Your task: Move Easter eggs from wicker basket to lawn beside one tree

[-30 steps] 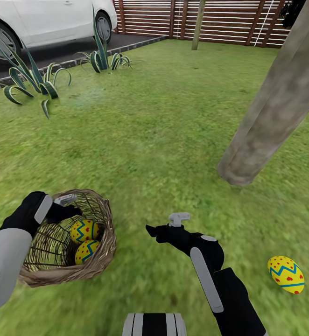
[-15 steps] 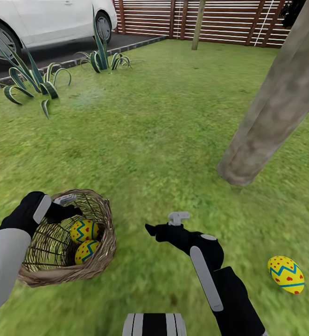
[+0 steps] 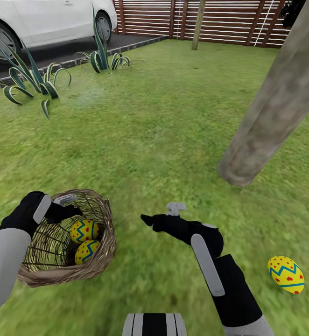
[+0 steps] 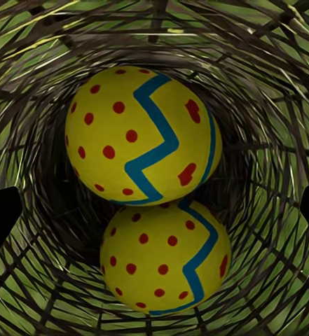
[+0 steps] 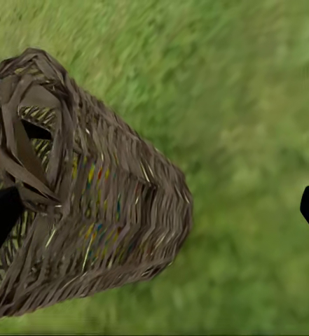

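The wicker basket (image 3: 107, 235) stands upright on the lawn (image 3: 154, 130) at the lower left, with two Easter eggs (image 3: 85, 230) (image 3: 86, 251) inside. My left gripper (image 3: 65, 206) is at the basket's mouth and open. In the left wrist view, its fingertips (image 4: 0, 218) flank both eggs (image 4: 141, 136) (image 4: 165, 259). My right gripper (image 3: 148, 219) hovers open over the grass just right of the basket (image 5: 112, 210). A third egg (image 3: 285, 274) rests on the lawn at the lower right, below the thick tree trunk (image 3: 266, 121).
A white car (image 3: 42, 18) stands on the dark driveway at the back left, behind a stone kerb. Spiky plants (image 3: 31, 81) (image 3: 101, 58) edge the lawn there. A slatted wooden fence (image 3: 220, 21) and a thin trunk (image 3: 199, 23) close the far side.
My right arm has shifted a little left and forward, toward the basket. The left arm, the basket and the eggs have stayed put.
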You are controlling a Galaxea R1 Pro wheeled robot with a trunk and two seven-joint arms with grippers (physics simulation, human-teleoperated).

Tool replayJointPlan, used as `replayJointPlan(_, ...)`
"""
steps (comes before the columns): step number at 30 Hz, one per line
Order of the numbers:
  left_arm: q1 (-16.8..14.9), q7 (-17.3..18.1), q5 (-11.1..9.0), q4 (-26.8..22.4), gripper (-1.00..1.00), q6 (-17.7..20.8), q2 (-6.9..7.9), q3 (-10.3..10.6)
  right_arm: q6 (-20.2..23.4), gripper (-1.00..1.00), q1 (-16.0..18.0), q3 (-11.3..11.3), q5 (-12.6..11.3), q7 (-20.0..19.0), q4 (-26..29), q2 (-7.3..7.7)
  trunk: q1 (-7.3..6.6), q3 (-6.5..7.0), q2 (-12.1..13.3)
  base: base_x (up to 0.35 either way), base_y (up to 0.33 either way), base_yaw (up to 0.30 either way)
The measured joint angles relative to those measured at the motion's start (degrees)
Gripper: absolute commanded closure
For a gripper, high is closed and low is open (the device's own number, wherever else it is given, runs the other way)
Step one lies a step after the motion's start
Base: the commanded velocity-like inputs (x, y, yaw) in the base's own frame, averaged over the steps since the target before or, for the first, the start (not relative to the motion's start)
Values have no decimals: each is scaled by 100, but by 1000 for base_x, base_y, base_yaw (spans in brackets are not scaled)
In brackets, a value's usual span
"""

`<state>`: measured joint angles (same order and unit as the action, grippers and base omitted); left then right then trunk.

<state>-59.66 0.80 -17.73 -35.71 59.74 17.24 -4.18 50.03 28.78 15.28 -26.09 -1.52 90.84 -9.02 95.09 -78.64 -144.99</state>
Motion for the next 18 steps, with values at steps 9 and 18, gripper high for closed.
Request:
replayJointPlan(9, 0, 0, 3, -16, -100, 0, -4, 2, 320, -100, 463, -12, -305, -6, 1, -8, 0, 0, 0, 0, 0, 0)
replayJointPlan(18, 0, 0, 3, -6, -100, 0, -2, 2, 515, -100, 859, -17, -881, 1, 1, 8, 8, -66, -4, 0, 0, 0)
